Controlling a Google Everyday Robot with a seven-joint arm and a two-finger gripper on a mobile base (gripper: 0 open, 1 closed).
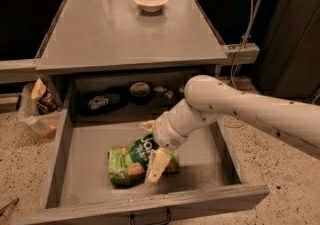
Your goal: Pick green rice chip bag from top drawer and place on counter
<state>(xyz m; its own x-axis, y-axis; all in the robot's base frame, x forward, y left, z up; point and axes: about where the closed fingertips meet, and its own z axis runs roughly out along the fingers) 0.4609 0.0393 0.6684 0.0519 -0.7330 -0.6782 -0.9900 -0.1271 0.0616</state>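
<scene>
The green rice chip bag (126, 163) lies flat on the floor of the open top drawer (56, 161), left of the middle. My gripper (152, 146) reaches down from the right on a white arm and sits over the bag's right half. One cream finger (157, 165) points at the bag's near edge and the other (147, 125) shows at its far edge, so the open fingers straddle the bag. The bag's right end shows to the right of the fingers. The grey counter (115, 34) spreads above and behind the drawer.
A small cream bowl (151, 0) stands at the back of the counter. Dark objects (102, 101) lie in the back of the drawer. A brown-and-cream snack bag (42, 98) sits in a clear bin on the floor at left. A cable (248, 14) hangs at right.
</scene>
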